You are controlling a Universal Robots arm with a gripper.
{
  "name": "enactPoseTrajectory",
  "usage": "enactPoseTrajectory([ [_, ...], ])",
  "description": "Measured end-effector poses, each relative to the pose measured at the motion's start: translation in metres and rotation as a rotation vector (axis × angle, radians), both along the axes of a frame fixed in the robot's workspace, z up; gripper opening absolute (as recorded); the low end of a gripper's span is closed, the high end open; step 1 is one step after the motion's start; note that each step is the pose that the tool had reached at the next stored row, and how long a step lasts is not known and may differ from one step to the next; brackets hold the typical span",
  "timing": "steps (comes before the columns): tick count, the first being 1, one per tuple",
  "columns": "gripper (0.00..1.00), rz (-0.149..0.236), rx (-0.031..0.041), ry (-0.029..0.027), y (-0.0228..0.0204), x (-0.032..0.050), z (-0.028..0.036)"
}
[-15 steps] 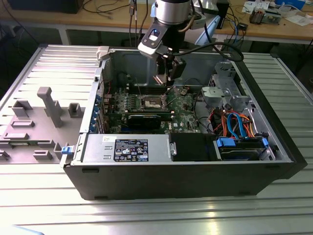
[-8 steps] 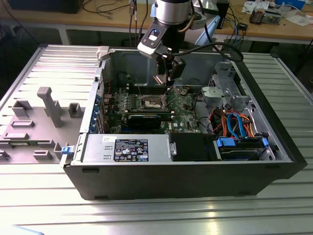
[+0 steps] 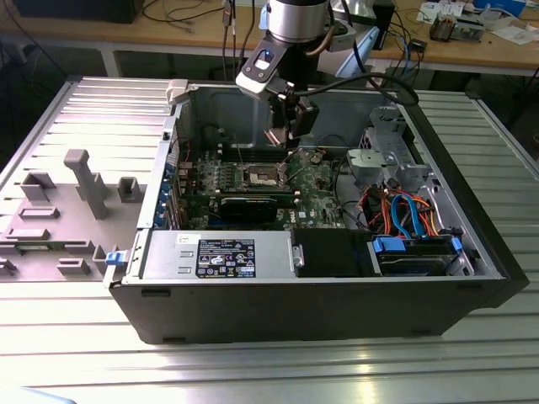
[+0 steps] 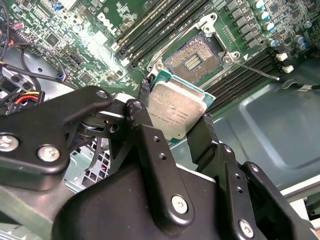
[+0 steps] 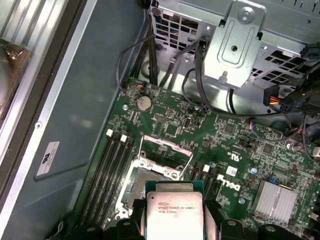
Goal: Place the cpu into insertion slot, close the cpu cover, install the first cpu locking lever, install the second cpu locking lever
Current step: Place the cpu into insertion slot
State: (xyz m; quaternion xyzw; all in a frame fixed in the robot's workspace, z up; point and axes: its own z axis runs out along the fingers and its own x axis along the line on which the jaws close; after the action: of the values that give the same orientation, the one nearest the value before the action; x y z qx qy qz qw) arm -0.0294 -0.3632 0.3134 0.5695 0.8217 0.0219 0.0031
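Status: step one in progress, nothing seated yet. End effector (image 3: 291, 141) is down inside the open computer case (image 3: 295, 307), fingers (image 4: 204, 132) clamped on two opposite edges of the cpu (image 4: 175, 110). It's a flat square chip with a dull silvery-tan metal lid, faint print and a thin green border, held roughly level. Insertion slot (image 4: 195, 57) sits under and just ahead of the fingertips, apart from the chip: square socket, dark contact field in the centre, bright stamped-steel rim, nothing in it. In the first wrist view the chip overlaps the socket's near edge, so alignment looks close, but I'd judge it not dropped in. The cpu cover (image 5: 161, 143) looks tipped up on the far side of the socket from the end effector, a thin silver frame with a big square cut-out, so not closed. One locking lever (image 4: 256, 70), a thin bent steel wire, sticks out loose beside the socket; can't pick out the second for sure. My read: all four steps open. Around the socket there's a glossy green board (image 5: 225, 150) with long black memory slots (image 4: 155, 25) flanking it. Fingers are matte black links with screw heads, case walls grey sheet metal. Case sits on a ribbed aluminium desk (image 3: 269, 370).
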Motion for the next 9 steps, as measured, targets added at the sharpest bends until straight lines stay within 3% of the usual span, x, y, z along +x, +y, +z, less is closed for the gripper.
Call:
enactPoseTrajectory([
  [9,0.55,-0.035,0.0,0.0,0.0,0.0,-0.0002],
])
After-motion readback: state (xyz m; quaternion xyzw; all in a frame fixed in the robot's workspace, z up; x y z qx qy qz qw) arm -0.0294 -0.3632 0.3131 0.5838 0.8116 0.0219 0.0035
